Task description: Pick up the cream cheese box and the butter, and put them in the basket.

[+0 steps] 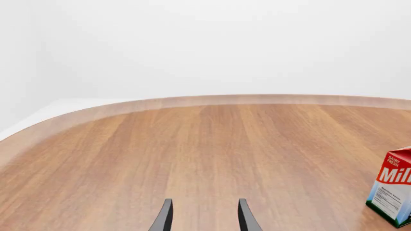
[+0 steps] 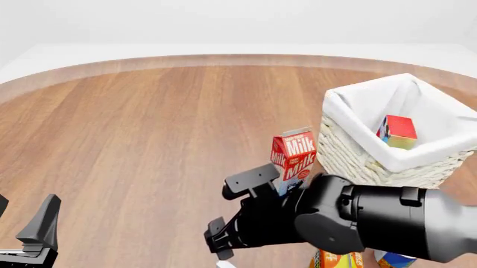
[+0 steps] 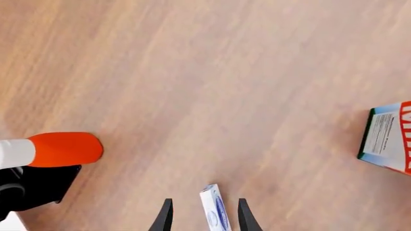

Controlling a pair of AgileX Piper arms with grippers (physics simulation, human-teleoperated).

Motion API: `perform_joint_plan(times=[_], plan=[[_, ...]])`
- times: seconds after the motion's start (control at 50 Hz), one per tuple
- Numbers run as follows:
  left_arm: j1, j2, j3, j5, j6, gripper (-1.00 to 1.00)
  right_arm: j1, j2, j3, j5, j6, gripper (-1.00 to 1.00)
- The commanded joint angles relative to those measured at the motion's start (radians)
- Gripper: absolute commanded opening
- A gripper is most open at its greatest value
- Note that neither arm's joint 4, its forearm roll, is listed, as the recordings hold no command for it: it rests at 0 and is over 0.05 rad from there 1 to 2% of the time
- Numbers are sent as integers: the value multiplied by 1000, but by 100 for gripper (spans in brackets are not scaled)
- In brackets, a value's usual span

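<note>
We noted the right gripper [image 3: 202, 216] low over the worktop [image 2: 149, 139], its fingers [image 3: 165, 215] spread on either side of a thin whitish edge with a blue oval print. We took this for the cream cheese box [image 3: 213, 208]. The box stood between the fingers, which had not closed on it; whether either finger touched it we could not tell.

The butter [image 2: 400, 132] lay inside the basket [image 2: 358, 156], against the white lining. We judged that half of the task done.

The left gripper [image 1: 203, 216] hovered released over bare worktop near the left edge of the front view, holding nothing.

Risks we recorded:
- Only a narrow strip of the box showed in the right wrist view, and it sat off centre, nearer one finger. A closure from there could push it sideways or twist it out rather than pinch it.
- If the fingers caught only the near corner, the box might pivot and drop on the lift.
- The milk carton [image 2: 294, 156] stood just beside the basket wall, between the right arm [image 2: 372, 220] and the basket. A low carry might knock it over.
- An orange carton [image 2: 339, 260] sat partly hidden under the right arm, so a sweep of the forearm could disturb it.
- In the front view the arm hid the box almost entirely, so alignment rested on the wrist view alone.
</note>
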Motion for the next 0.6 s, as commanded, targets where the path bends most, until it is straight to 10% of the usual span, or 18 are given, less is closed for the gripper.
perform_joint_plan(times=[0.02, 0.6], plan=[[0, 0, 0, 0, 0, 100, 2, 20, 3, -10, 0, 100], [0, 0, 0, 0, 0, 100, 7, 61, 48, -60, 15, 100]])
